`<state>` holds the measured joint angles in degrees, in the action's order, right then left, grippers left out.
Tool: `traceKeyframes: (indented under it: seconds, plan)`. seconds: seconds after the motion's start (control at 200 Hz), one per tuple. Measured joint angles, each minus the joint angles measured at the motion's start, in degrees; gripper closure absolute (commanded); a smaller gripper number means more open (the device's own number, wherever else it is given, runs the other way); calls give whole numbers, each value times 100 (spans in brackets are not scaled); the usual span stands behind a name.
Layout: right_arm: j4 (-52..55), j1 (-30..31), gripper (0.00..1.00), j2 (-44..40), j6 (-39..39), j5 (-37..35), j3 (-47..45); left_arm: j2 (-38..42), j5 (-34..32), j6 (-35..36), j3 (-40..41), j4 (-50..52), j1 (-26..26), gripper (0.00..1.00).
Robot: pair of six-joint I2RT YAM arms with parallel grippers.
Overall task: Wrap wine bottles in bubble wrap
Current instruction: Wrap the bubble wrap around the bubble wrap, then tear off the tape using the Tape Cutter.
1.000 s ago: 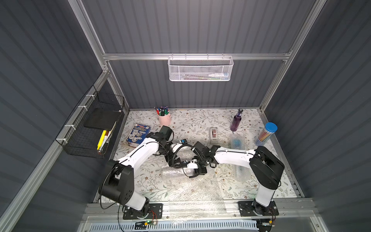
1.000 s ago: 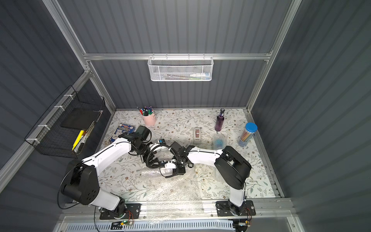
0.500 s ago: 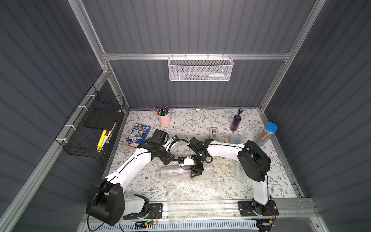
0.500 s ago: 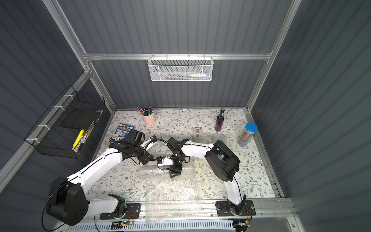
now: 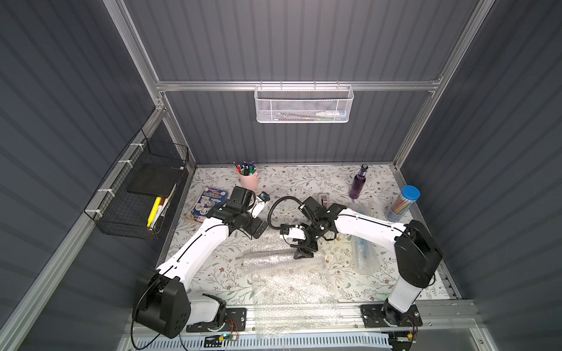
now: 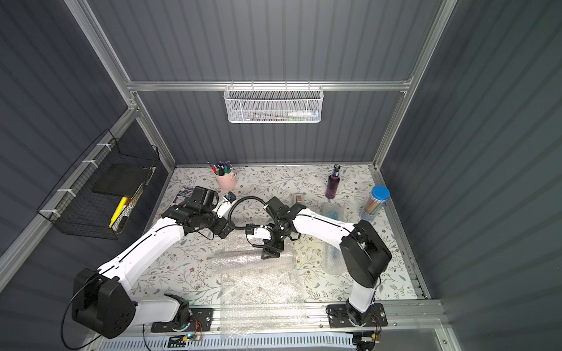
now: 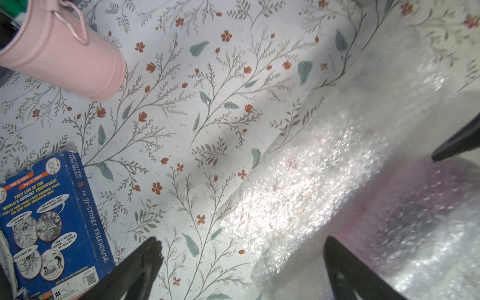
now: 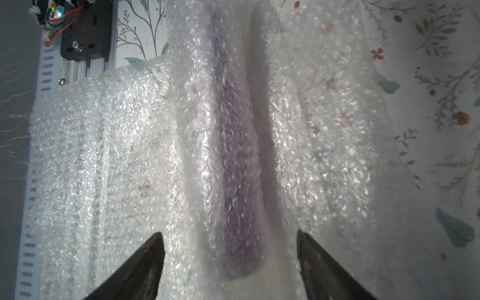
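A purple wine bottle (image 8: pixel 236 168) lies rolled inside bubble wrap (image 5: pixel 273 258) at mid-table. My right gripper (image 8: pixel 230 240) is open, its jaws either side of the roll's end without gripping it; in both top views it (image 5: pixel 304 252) (image 6: pixel 270 252) hangs over that end. My left gripper (image 7: pixel 242 246) is open and holds nothing, beside the roll's other end (image 5: pixel 258 227). A flat bubble wrap sheet (image 5: pixel 292 291) lies in front. A second purple bottle (image 5: pixel 357 182) stands bare at the back right. A blue bottle wrapped in bubble wrap (image 5: pixel 363 252) lies on the right.
A pink cup of markers (image 5: pixel 248 176) and a blue book (image 5: pixel 209 203) sit at the back left, close to my left arm. A grey tape dispenser (image 5: pixel 324 199) and a blue-lidded pencil tube (image 5: pixel 403 203) stand at the back right. Wire baskets hang on the walls.
My right gripper's jaws have spread wider off the wrapped purple bottle. The left gripper stayed open and drew back a little toward the book.
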<state>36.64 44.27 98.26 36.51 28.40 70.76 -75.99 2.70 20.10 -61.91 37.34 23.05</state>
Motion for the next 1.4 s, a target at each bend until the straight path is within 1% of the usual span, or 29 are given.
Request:
traceKeyframes:
  seconds: [0.12,0.225,0.36,0.515,0.64,0.69,0.765,0.876,0.966,1.021,1.136,1.226,1.316,1.401]
  plan:
    - [-208,-435,18,-446,-509,-122,-238,-35,363,-479,-243,-9,0,0]
    - [-540,-973,18,-704,-1294,-466,-345,-142,758,-1137,-289,-199,0,0]
    - [-859,-1635,23,-835,-2437,-811,-404,-463,1266,-1945,-293,-614,9,1]
    - [-1086,-2356,29,-811,-3628,-1036,-529,-1075,1794,-2837,-407,-1314,57,5]
    - [-1152,-2734,38,-568,-4325,-1198,-503,-1840,2168,-3414,-741,-1886,282,8]
    - [-1150,-2863,42,-387,-4564,-1193,-448,-2179,2306,-3600,-931,-2133,400,11]
    - [-1200,-3036,47,-85,-4765,-1226,-385,-2734,2496,-3891,-1266,-2446,584,16]
    - [-1268,-3213,51,286,-4944,-1237,-293,-3526,2741,-4210,-1923,-2752,807,19]
    - [-1346,-3274,54,549,-5051,-1150,-144,-4046,2953,-4476,-2374,-2999,938,27]
    - [-1410,-3294,55,699,-5090,-1054,-35,-4291,3095,-4618,-2573,-3161,977,29]
    - [-1552,-3320,58,1005,-5121,-861,258,-4734,3340,-4920,-2879,-3416,1067,31]
    - [-1641,-3320,60,1182,-5139,-772,400,-4990,3486,-5095,-3051,-3532,1097,35]
    - [-1714,-3324,65,1357,-5134,-686,498,-5261,3598,-5248,-3318,-3578,1117,38]
    - [-1749,-3331,67,1499,-5163,-636,555,-5442,3670,-5362,-3488,-3648,1117,42]
